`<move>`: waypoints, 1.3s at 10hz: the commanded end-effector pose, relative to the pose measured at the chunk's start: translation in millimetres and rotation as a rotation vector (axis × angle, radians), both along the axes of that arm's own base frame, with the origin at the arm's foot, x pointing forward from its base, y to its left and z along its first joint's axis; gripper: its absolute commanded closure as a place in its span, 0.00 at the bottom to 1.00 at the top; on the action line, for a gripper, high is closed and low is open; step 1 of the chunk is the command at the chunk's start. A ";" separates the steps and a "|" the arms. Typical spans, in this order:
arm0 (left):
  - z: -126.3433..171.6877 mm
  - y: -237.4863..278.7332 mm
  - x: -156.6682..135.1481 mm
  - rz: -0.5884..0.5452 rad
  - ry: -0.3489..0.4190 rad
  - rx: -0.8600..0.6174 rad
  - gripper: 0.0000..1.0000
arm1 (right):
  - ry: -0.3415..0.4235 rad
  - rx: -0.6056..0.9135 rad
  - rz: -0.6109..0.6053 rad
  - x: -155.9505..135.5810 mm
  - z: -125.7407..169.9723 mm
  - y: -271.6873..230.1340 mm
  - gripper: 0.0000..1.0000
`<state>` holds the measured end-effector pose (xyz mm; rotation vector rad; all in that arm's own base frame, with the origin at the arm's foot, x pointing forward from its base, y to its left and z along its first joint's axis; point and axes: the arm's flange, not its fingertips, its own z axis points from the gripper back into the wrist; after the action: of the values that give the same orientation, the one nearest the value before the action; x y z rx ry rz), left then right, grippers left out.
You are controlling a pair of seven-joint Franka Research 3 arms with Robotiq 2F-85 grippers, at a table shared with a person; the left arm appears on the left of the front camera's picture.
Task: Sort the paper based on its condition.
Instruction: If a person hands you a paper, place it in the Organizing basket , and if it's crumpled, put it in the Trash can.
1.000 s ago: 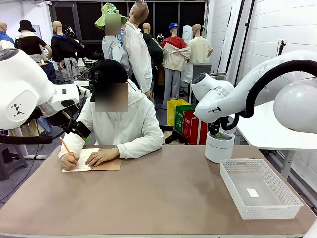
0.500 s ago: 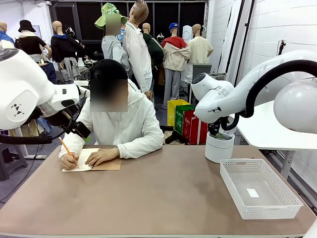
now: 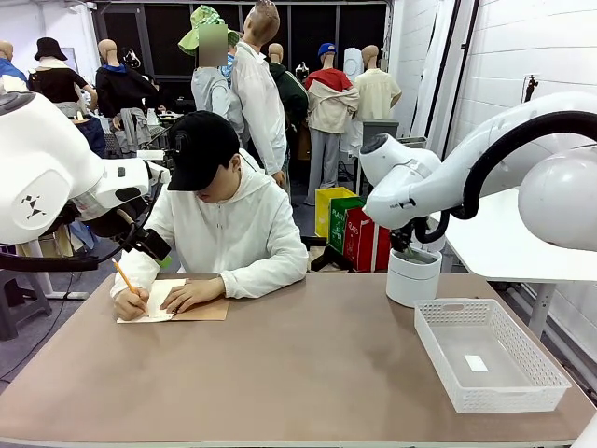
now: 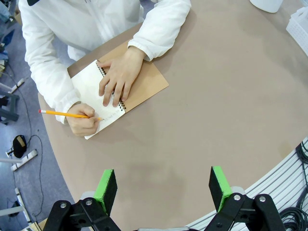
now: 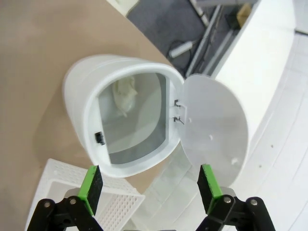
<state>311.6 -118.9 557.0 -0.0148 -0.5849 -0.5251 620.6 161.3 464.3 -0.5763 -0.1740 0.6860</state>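
Observation:
No loose paper lies directly on the table. At the far left of the table a person writes with a pencil [image 4: 65,114] on the open page of a spiral-bound notebook [image 3: 177,303] [image 4: 144,89]. The other hand rests flat on it. High over the near table, well short of the notebook, my left gripper [image 4: 163,187] is open and holds nothing. At the back right my right gripper [image 5: 149,185] [image 3: 406,247] is open and empty, hanging just above the open white bin [image 5: 82,96] [image 3: 413,277].
A crumpled white wad [image 5: 122,94] lies inside the bin, whose lid [image 5: 211,130] is swung open to one side. A white mesh basket [image 3: 438,310] [image 5: 57,178] sits at the front right with a small white scrap [image 3: 476,363] in it.

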 end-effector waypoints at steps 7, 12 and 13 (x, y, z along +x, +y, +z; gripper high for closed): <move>0.2 0.8 0.4 0.001 -0.002 -0.008 0.00 | 0.075 0.452 0.298 -91.7 75.7 39.6 0.00; 0.2 0.8 0.4 0.001 -0.002 -0.008 0.00 | 0.171 0.533 0.447 -145.3 58.3 59.0 0.00; 0.2 0.8 0.4 0.001 -0.002 -0.008 0.00 | 0.146 0.483 0.467 -143.6 54.2 58.3 0.00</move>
<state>311.7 -118.9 557.0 -0.0145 -0.5848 -0.5250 476.5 230.0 524.9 0.0181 -0.3078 1.0523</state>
